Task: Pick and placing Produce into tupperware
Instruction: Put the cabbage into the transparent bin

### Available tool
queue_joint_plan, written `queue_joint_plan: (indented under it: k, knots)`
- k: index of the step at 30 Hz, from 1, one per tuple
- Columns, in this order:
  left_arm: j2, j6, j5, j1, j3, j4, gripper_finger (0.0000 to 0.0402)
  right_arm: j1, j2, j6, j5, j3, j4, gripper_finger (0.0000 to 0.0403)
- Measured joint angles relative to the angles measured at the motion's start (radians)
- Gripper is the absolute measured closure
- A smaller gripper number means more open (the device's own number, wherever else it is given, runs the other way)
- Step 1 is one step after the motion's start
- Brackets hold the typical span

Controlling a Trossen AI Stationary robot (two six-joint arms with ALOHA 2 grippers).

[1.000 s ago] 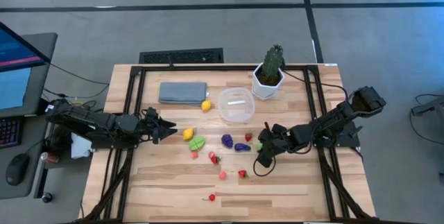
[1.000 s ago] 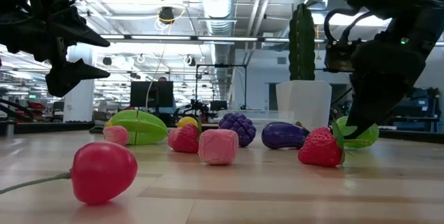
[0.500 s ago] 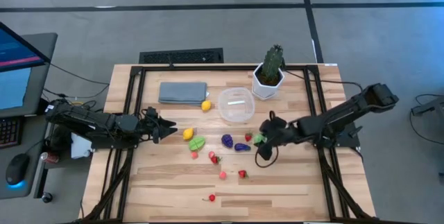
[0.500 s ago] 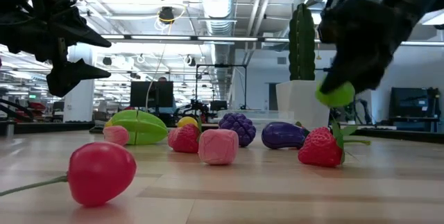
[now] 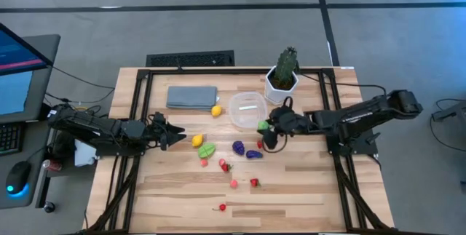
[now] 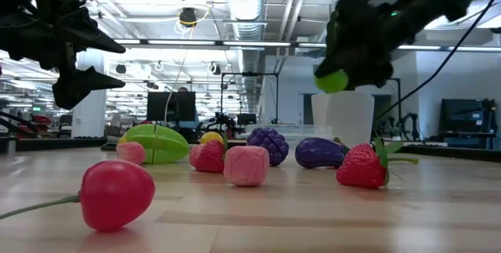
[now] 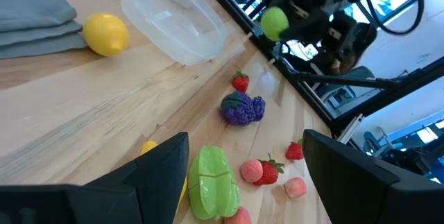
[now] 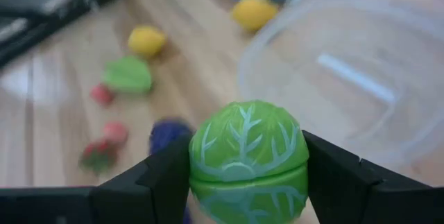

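Note:
The tupperware (image 5: 247, 110), a rounded-square clear tub, stands on the table to the left of the potted cactus. Above its near right rim my right gripper (image 5: 263, 127) is shut on a green, veined ball of produce (image 8: 248, 156), which also shows high up in the low view (image 6: 332, 81). Loose produce lies on the wood: a lemon (image 5: 216, 110), a yellow piece (image 5: 197, 140), a green piece (image 5: 207, 150), purple grapes (image 5: 238, 147), an eggplant (image 5: 253, 154) and several red pieces. My left gripper (image 5: 178, 134) waits open at the left, touching nothing. My right gripper pinches the green ball by two opposite sides (image 8: 198, 161) between its two fingers (image 8: 152, 186). The fingers come from the table's right, slanting down. The ball is lifted clear of the table, close to the tupperware's rim.
A cactus in a white pot (image 5: 282, 78) stands just behind my right gripper. A folded grey-blue cloth (image 5: 192, 97) lies at the far left of the table. A strawberry (image 5: 260, 144) lies under my right arm. A monitor and a mouse sit left of the table.
My right gripper has lifted the green ball off the table beside a strawberry and carried it up, toward the far edge and a little left, to the tupperware's rim. It stayed shut on the ball and tipped nearer to level.

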Motion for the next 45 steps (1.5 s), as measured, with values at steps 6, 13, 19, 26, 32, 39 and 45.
queue_joint_plan:
  k: [6, 13, 19, 26, 32, 39, 45]
  knots:
    - [0.0, 0.0, -0.002, 0.0, 0.0, 0.002, 0.0129, -0.072, 0.085, -0.009, 0.0, 0.0, 0.117, 0.0142]
    - [0.0, 0.0, -0.003, 0.0, 0.0, 0.002, 0.0129, -0.118, 0.214, -0.009, 0.001, 0.02, 0.233, 0.0142]
    - [0.0, 0.0, -0.008, 0.0, 0.0, 0.003, 0.0129, -0.145, 0.308, -0.033, 0.001, 0.085, 0.229, 0.0142]
    - [0.0, -0.005, -0.009, 0.0, 0.0, 0.004, 0.0129, -0.168, 0.376, -0.036, 0.016, 0.149, 0.221, 0.0142]
    - [0.0, -0.006, -0.009, 0.0, 0.0, 0.005, 0.0129, -0.167, 0.365, -0.054, 0.073, 0.15, 0.187, 0.0142]
    - [0.0, -0.006, -0.028, 0.0, 0.0, 0.006, 0.0129, -0.179, 0.367, -0.054, 0.073, 0.151, 0.159, 0.0142]
    - [0.0, -0.006, -0.034, 0.0, 0.0, 0.006, 0.0129, -0.179, 0.367, -0.037, 0.102, 0.151, 0.134, 0.0142]
